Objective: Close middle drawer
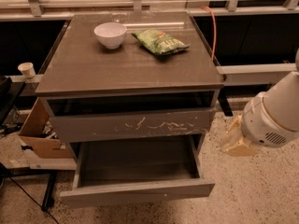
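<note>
- At the far left I see a paper cup (26,70) on a ledge, with an open cardboard box (35,135) on the floor below it, just beside the cabinet (126,71).
- On the cabinet top, a white bowl (110,34) stands at the rear left, and a green snack bag (160,41) lies flat just to its right, not touching it.
- Under the top, the scratched drawer front (131,125) stands slightly out.
- Directly below it, the middle drawer (138,192) is pulled well out toward me. Its box is bare and its plain front is nearest the camera.
- An orange cable (214,31) runs down behind the cabinet's right rear corner.
- The gripper (237,143) hangs right of the cabinet at drawer height, touching nothing. I cannot tell whether it is released or clenched.
</note>
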Motion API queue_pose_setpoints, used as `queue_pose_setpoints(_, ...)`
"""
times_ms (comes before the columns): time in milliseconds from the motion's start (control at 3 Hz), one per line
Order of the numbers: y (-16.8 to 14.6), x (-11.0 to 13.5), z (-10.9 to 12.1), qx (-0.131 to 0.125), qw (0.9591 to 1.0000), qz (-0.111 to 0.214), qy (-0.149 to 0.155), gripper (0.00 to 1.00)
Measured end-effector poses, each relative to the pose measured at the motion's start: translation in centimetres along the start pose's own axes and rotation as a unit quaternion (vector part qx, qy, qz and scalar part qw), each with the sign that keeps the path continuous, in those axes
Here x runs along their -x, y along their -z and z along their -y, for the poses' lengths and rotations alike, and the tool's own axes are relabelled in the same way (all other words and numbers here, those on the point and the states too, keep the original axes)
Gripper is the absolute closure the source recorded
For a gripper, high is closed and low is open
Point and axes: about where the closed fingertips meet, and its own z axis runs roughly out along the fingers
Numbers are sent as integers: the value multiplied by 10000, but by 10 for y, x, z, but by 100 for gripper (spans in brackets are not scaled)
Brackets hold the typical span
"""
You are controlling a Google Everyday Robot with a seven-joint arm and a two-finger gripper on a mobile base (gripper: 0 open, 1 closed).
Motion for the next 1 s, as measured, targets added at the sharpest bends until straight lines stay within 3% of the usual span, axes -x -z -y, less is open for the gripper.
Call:
queue_pose_setpoints(667, -98, -55, -39, 274, 9989, 270, -251, 100)
queue_pose_setpoints(1000, -98, -55, -39, 274, 9989, 270, -251, 100)
